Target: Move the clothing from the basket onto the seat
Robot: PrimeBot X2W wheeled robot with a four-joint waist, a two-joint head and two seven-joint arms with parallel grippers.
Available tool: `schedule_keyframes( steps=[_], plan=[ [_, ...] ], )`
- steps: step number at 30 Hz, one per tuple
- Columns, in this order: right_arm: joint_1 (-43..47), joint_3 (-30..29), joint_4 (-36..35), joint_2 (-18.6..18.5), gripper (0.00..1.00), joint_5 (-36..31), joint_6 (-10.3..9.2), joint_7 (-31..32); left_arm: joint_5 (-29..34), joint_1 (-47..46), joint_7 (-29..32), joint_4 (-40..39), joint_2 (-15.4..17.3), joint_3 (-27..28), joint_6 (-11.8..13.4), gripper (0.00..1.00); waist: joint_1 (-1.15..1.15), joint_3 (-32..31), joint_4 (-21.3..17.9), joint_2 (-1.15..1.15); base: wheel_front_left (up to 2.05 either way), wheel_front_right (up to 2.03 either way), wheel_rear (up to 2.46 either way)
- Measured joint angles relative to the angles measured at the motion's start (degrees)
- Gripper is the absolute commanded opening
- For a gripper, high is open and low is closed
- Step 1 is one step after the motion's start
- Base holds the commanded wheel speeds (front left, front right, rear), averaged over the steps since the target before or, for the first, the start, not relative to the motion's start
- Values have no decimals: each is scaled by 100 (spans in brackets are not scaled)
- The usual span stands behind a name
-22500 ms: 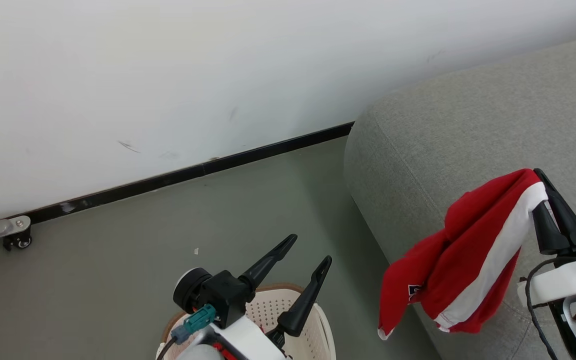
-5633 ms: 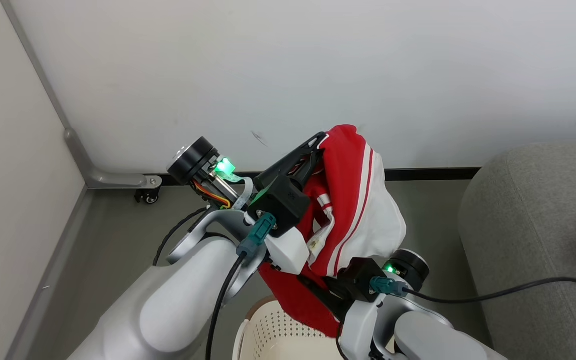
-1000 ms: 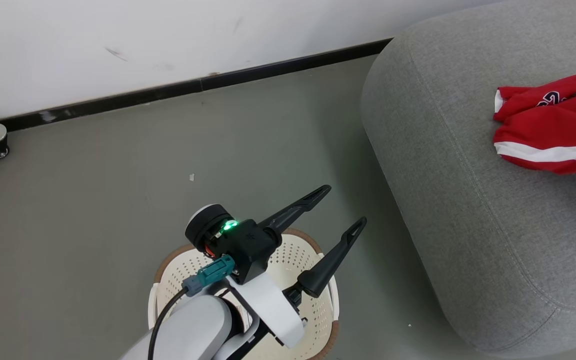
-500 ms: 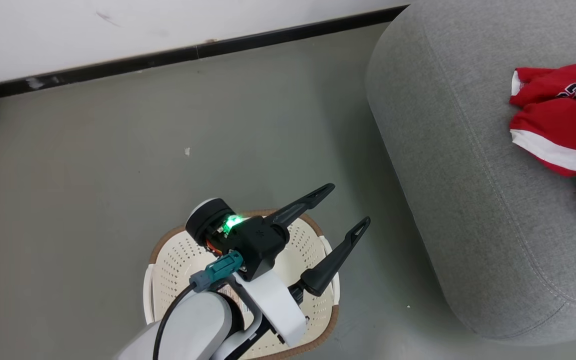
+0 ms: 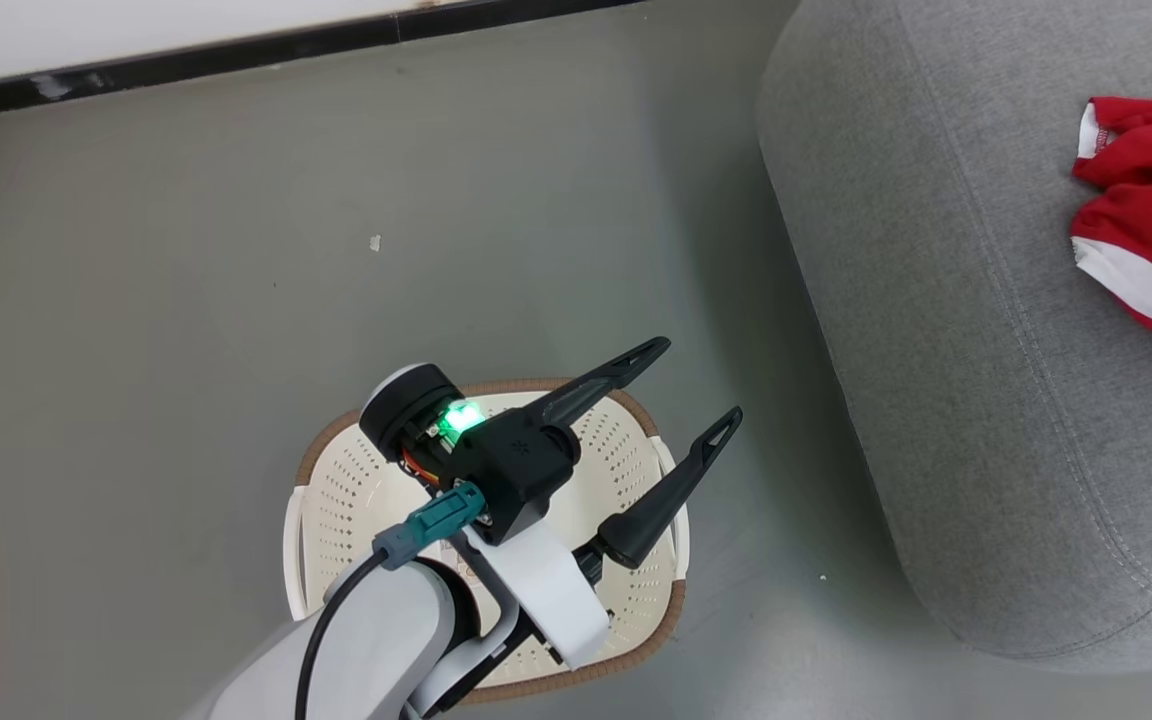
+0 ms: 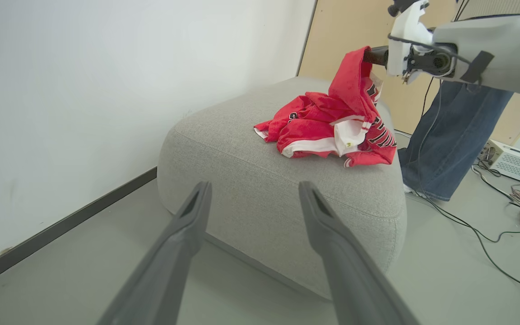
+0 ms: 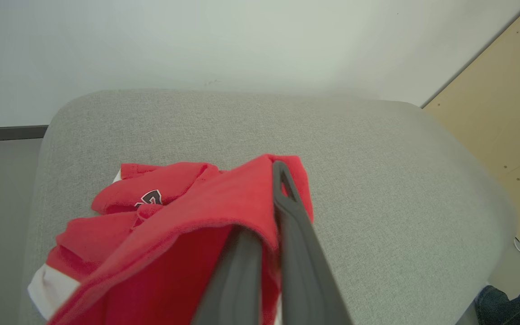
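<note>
Head cam has tipped down a bit more since half a second ago, so the basket [image 5: 336, 480] shows nearly whole now, on the floor near the seat [image 5: 936, 350]. My left hand [image 5: 697, 380] hangs above the basket, released, fingers spread wide. My right hand [image 6: 370, 55] is clenched on one red garment [image 7: 188, 212], which drapes down onto the rest of the clothing [image 6: 314, 135] heaped on the seat.

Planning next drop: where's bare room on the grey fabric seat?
Bare on the rounded grey fabric seat: the end facing the cream perforated basket, and the strip along the white wall. Crowded: the red jersey heap, its top pinched by the right gripper.
</note>
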Motion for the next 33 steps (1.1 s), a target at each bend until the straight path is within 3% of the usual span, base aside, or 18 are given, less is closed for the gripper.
schedule_keyframes(
  steps=[11, 17, 18, 20, 21, 22, 33],
  plan=[
    [20, -42, 566, 8, 0, -621, 0, -70, 110, -137, 2, -79, 19, 36, 0, 100, 0, 257, 48, 0, 0, 0, 0],
    [16, -194, 812, 277, 2, -631, 0, -201, 145, -170, -2, -78, 38, 85, 0, 100, 0, 357, 17, 0, 0, 0, 0],
    [10, -215, 833, 305, 24, -626, 0, -238, 145, -172, -4, -76, 41, 87, 0, 100, 0, 360, 7, 0, 0, 0, 0],
    [-5, -289, 903, 370, 45, -575, 0, -272, 145, -173, -7, -68, 46, 92, -1, 100, 0, 360, -13, 0, 0, 0, 0],
    [-5, -303, 939, 403, 79, -526, 0, -304, 145, -174, -14, -60, 46, 93, -1, 100, 0, 357, -23, 0, 0, 0, 0],
    [-2, -303, 957, 425, 100, -515, 0, -354, 144, -175, -35, -56, 44, 92, -1, 100, 0, 353, -34, 0, 0, 0, 0],
    [104, -168, 872, 392, 100, -457, 0, -604, 118, -175, -218, 46, 0, 66, -34, 100, 0, 242, -177, 0, 0, 0, 0]
  ],
)
